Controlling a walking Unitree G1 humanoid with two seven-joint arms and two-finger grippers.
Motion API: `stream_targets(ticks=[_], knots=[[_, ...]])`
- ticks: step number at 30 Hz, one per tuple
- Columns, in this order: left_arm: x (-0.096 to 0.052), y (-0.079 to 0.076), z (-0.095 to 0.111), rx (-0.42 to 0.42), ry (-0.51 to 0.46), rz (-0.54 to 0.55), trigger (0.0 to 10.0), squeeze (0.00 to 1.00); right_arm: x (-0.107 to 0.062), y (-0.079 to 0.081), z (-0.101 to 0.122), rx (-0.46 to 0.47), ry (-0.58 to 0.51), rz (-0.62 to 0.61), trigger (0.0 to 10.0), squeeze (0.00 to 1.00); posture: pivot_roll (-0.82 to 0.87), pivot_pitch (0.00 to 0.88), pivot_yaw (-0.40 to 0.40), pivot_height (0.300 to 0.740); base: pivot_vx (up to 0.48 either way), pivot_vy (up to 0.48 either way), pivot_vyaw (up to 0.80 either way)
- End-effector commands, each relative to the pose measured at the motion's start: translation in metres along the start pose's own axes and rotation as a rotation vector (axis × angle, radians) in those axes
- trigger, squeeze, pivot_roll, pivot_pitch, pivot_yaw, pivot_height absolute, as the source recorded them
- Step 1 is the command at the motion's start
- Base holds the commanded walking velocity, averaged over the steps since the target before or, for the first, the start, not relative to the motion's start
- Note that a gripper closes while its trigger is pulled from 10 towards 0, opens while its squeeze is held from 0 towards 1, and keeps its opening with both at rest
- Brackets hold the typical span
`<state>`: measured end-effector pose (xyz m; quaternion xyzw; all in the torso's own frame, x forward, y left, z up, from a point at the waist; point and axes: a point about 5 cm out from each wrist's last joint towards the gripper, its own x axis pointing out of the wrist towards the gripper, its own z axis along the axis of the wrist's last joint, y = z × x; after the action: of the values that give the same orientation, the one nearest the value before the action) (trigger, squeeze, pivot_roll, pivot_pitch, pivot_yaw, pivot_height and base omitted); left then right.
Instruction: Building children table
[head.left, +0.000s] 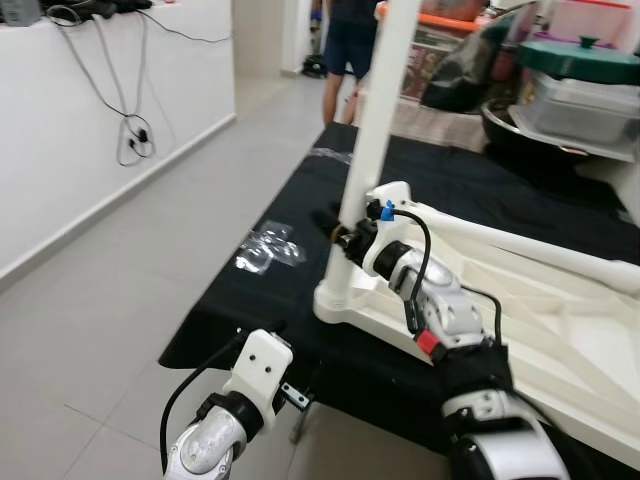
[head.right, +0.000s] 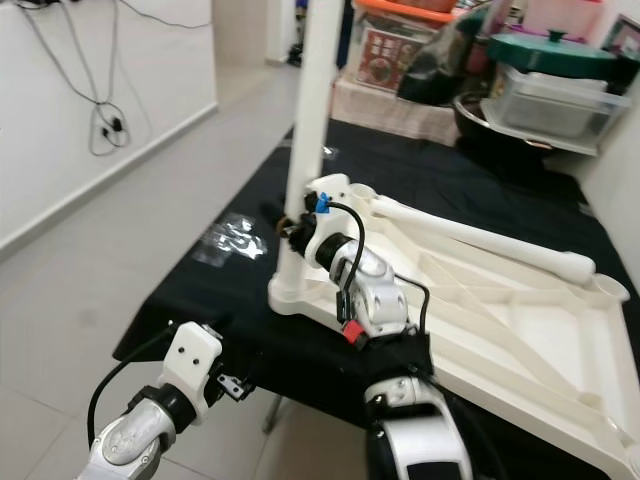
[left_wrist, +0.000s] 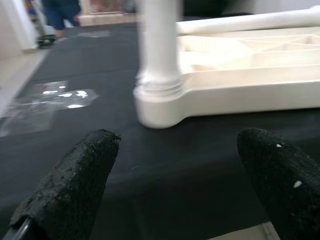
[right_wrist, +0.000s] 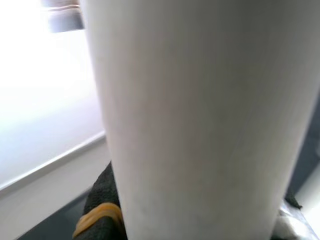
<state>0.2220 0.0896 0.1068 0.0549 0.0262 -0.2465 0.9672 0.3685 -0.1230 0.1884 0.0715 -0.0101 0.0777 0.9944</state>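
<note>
The upright white leg runs past the top edge; the person is cut off there.

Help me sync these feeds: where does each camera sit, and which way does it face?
Left eye: on the head, looking down at the upright table leg; both arms show.
Right eye: same head, same scene.
Left wrist: looks between open fingers of the left pincer toward the tabletop frame.
Right wrist: pressed against the leg; right pincer closes on it.
Shared: leg, black cloth.
</note>
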Motion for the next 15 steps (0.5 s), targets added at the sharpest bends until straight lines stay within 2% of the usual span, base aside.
stream_targets(ticks=[1,2,3,8,9,11,12,13,15], knots=[[0.000,-0.001,-0.005,-0.004,0.018,-0.008,10.0,0.00,-0.019,-0.051,-0.012,0.034,0.052,-0.410,0.0,0.00,0.10,0.000,-0.116,0.740,0.000,0.000,0.00],[0.000,-0.001,-0.005,-0.004,0.018,-0.008,10.0,0.00,-0.019,-0.051,-0.012,0.034,0.052,-0.410,0.0,0.00,0.10,0.000,-0.116,0.740,0.000,0.000,0.00],[0.000,-0.002,-0.005,-0.003,0.018,-0.011,10.0,0.00,-0.027,-0.054,-0.015,0.058,0.052,-0.532,0.0,0.00,0.11,0.000,-0.116,0.740,0.000,0.000,0.00],[0.001,-0.002,-0.005,-0.001,0.018,-0.011,10.0,0.00,-0.032,-0.048,-0.017,0.076,0.059,-0.572,0.0,0.00,0.11,0.000,-0.119,0.740,0.000,0.000,0.00],[0.001,-0.001,-0.004,0.000,0.018,-0.010,10.0,0.00,-0.032,-0.038,-0.020,0.099,0.067,-0.576,0.0,0.00,0.11,0.000,-0.122,0.740,0.000,0.000,0.00],[0.001,-0.001,-0.004,0.000,0.018,-0.010,10.0,0.00,-0.032,-0.038,-0.020,0.099,0.067,-0.576,0.0,0.00,0.11,0.000,-0.122,0.740,0.000,0.000,0.00],[0.001,-0.001,-0.004,0.001,0.016,-0.008,10.0,0.00,-0.027,-0.022,-0.021,0.134,0.055,-0.496,10.0,0.00,0.11,0.000,-0.124,0.740,0.000,0.000,0.00],[0.001,-0.001,-0.004,0.001,0.015,-0.006,10.0,0.00,-0.022,-0.007,-0.018,0.171,0.010,-0.377,10.0,1.00,0.11,0.000,-0.124,0.740,0.000,0.000,0.00],[0.001,-0.001,-0.004,0.001,0.015,-0.006,10.0,0.00,-0.022,-0.007,-0.018,0.171,0.010,-0.377,10.0,1.00,0.11,0.000,-0.124,0.740,0.000,0.000,0.00]])
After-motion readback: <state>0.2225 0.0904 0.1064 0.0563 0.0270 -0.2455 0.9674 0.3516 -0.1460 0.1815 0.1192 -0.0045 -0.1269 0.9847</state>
